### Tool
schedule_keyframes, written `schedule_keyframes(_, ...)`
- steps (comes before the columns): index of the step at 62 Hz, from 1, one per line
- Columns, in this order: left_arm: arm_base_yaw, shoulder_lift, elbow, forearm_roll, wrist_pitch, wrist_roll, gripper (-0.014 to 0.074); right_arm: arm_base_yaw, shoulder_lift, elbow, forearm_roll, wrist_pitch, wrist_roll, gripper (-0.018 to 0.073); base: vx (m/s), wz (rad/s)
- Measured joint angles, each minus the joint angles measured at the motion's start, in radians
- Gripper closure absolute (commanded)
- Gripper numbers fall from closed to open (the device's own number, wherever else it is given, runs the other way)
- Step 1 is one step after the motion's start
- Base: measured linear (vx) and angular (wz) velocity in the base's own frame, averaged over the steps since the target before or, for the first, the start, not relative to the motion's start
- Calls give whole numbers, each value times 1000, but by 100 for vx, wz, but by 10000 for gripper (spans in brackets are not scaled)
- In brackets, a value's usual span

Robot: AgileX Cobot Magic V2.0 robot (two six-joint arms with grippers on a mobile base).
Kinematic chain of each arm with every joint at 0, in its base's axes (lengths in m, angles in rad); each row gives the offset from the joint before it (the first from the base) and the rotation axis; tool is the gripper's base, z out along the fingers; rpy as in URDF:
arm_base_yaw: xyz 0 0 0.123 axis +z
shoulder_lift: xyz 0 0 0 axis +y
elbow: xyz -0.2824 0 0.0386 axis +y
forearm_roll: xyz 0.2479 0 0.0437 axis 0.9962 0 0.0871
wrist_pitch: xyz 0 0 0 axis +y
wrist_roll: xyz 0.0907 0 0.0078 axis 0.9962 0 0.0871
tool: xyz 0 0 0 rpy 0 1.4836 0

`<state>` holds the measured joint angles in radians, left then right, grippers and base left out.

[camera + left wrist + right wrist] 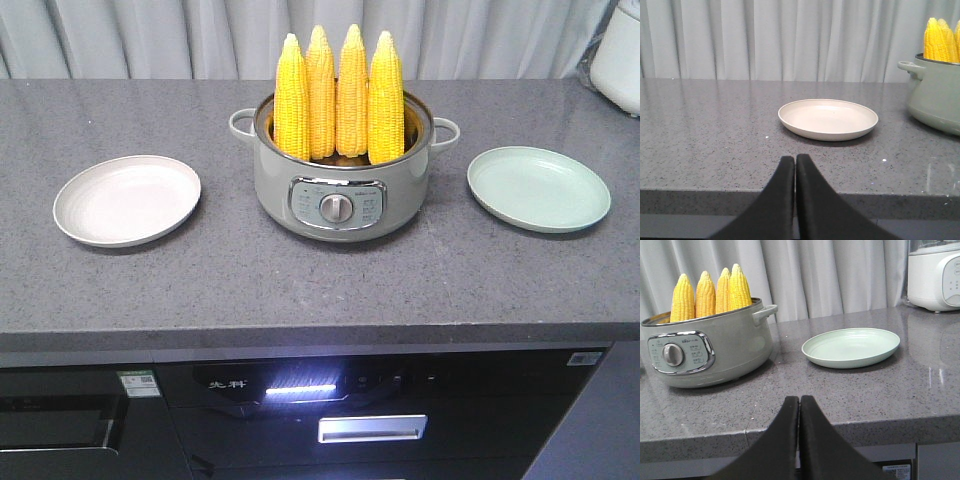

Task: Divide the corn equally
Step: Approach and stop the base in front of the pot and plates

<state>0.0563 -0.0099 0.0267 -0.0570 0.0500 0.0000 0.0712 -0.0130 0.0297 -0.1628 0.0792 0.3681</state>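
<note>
Claws, the left claw (795, 165) and the right claw (799, 405), are squeezed tight and hold nothing. On the tabletop (715, 125), a cream plate (828, 119) sits at 12 o'clock from the left claw. A green plate (851, 346) sits at 1 o'clock from the right claw. Four corn cobs (706, 292) stand in the pot (735, 345) at 10 o'clock.

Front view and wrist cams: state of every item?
corn: four cobs, upright in the pot, none plated
pot: no lid on
beige plate: empty
green plate: empty
left claw: shut, holding nothing
right claw: shut, holding nothing
</note>
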Motion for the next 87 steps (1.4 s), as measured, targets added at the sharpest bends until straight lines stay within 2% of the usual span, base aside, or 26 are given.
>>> schedule_keyframes(87, 0, 0, 0, 0, 0, 0, 603, 0, 0, 0, 0, 0, 0, 561, 6, -2)
